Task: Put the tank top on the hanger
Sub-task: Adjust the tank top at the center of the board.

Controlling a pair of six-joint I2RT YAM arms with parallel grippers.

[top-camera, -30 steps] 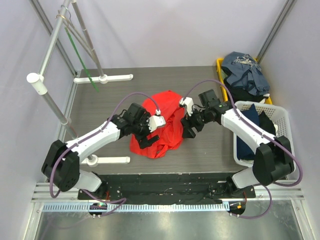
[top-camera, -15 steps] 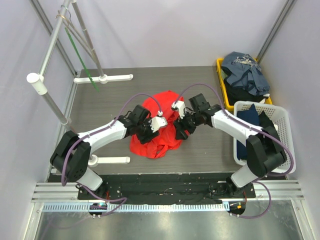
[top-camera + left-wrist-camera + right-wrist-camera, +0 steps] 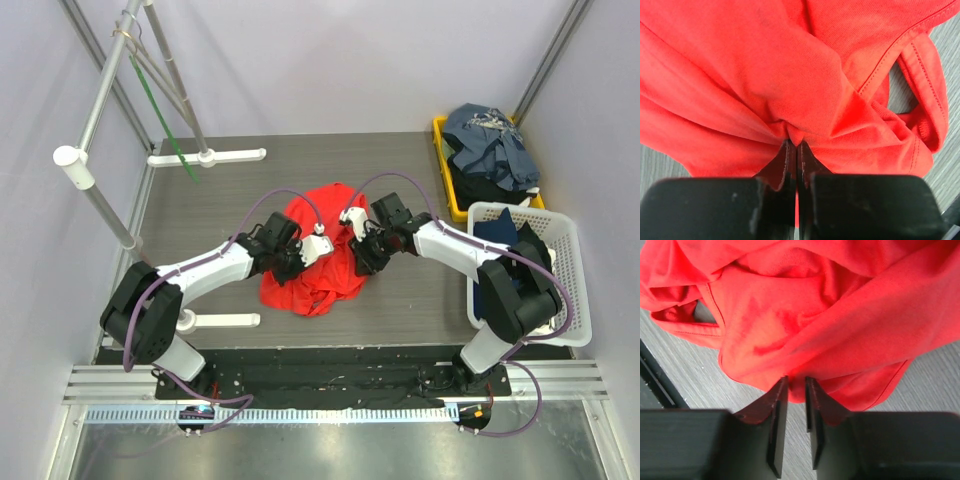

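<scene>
No readable text for you in any view — the red tank top shows only plain fabric and stitching. Yellow bin and white basket — any labels too small to read.

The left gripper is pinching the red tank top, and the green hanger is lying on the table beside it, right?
Not quite. The left gripper does pinch the tank top, but the hanger hangs from the metal rack at the back left, as the top view shows.

The tank top lies mid-table; hanger on rack, far-left corner; bin far-right, basket before it.
</scene>
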